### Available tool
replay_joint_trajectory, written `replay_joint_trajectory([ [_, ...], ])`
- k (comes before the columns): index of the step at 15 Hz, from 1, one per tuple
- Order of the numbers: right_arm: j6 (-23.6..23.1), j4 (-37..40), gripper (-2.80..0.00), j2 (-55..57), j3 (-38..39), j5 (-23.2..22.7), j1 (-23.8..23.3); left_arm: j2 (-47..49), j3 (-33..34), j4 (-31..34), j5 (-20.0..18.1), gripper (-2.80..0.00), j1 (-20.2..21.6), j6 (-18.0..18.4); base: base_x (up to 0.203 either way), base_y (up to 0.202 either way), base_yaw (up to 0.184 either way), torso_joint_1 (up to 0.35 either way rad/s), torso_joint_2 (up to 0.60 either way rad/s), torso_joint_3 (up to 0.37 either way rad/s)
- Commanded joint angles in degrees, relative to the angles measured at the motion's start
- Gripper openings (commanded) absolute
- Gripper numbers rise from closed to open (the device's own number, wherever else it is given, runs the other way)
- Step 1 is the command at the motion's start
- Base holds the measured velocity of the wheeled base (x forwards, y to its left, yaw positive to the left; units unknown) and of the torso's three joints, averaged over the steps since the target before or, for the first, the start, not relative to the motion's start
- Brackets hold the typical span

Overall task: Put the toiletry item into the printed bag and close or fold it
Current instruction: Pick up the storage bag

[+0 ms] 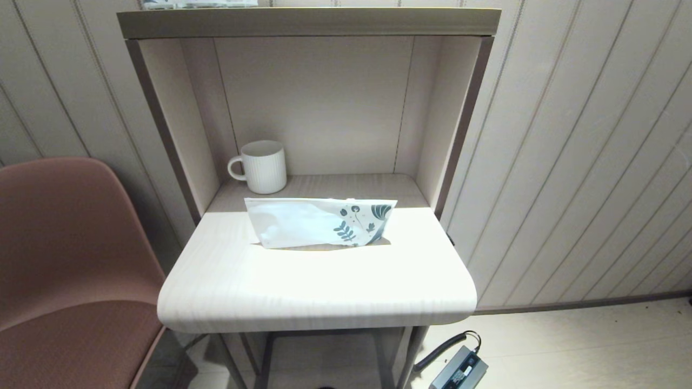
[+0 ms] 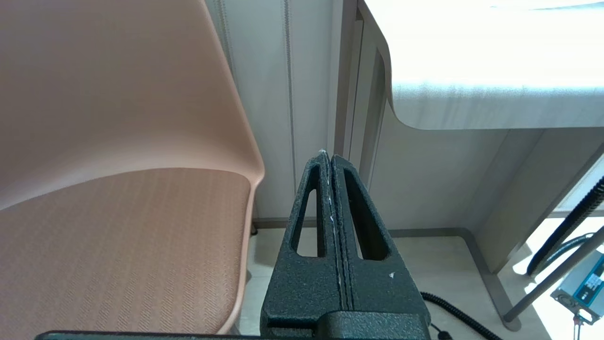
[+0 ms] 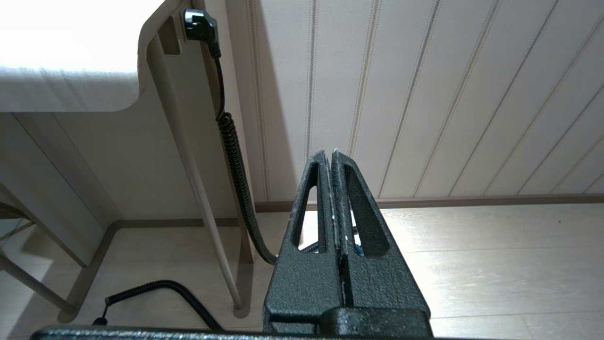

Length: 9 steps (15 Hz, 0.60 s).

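Note:
The printed bag lies across the middle of the light tabletop, a white pouch with dark teal leaves and flowers at its right end. No loose toiletry item shows in any view. Neither arm appears in the head view. My left gripper hangs shut and empty below table height, between the chair and the table's left side. My right gripper is also shut and empty, low beside the table's right legs and pointing at the wall.
A white ribbed mug stands at the back left inside the table's hutch. A salmon chair stands left of the table. A coiled black cable and a power adapter are near the right legs.

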State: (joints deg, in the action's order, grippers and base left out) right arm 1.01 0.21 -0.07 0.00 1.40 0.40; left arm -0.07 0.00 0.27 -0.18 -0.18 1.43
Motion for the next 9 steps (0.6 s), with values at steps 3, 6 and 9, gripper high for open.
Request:
replay_joint_trajectory([
  [3, 0.0, 0.0, -2.80, 0.1, 0.0, 0.0, 0.0, 0.1, 0.0, 0.0, 0.0, -2.80, 0.0, 0.0, 0.000, 0.000, 0.000, 0.000, 0.00, 0.000],
  [6, -0.3, 0.3, -2.80, 0.1, -0.2, 0.0, 0.0, 0.1, 0.0, 0.0, 0.0, -2.80, 0.0, 0.0, 0.000, 0.000, 0.000, 0.000, 0.00, 0.000],
  [9, -1.2, 4.7, -2.80, 1.0, -5.8, -0.5, 0.0, 0.1, 0.0, -0.1, 0.0, -2.80, 0.0, 0.0, 0.000, 0.000, 0.000, 0.000, 0.00, 0.000],
])
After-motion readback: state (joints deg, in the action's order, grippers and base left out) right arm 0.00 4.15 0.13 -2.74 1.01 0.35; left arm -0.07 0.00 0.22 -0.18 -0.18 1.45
